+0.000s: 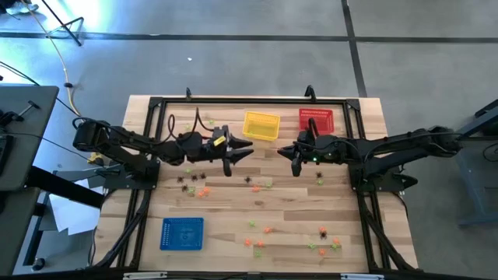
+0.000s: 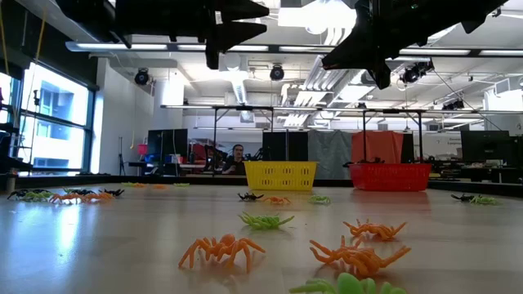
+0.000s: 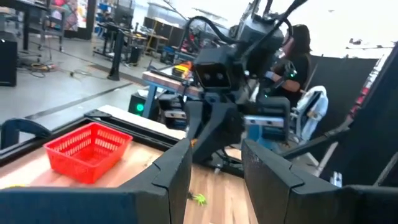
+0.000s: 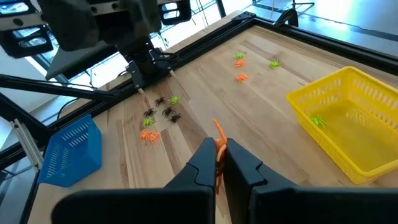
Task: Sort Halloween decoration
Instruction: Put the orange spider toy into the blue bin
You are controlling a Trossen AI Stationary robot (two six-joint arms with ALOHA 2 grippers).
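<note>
Right gripper [image 4: 219, 163] is pinching an orange spider [image 4: 218, 140] between its closed fingers, up in the air over the middle of the table, so my guess is it's mid-carry toward one of the baskets. From its wrist camera the yellow basket [image 4: 367, 99] sits nearest and already has one light green spider [image 4: 316, 121] in it, which makes me think orange belongs somewhere else, maybe the red basket [image 1: 316, 119] just behind that arm.

Left gripper [image 3: 214, 177] hangs opposite with its fingers spread and nothing between them, probably waiting its turn.

Loads of spiders remain scattered on the wooden table [image 1: 233, 233], orange, green and black, with a cluster [image 4: 160, 115] near the left arm's base. Blue basket [image 1: 182, 233] is off at the front corner, well apart from everything.
</note>
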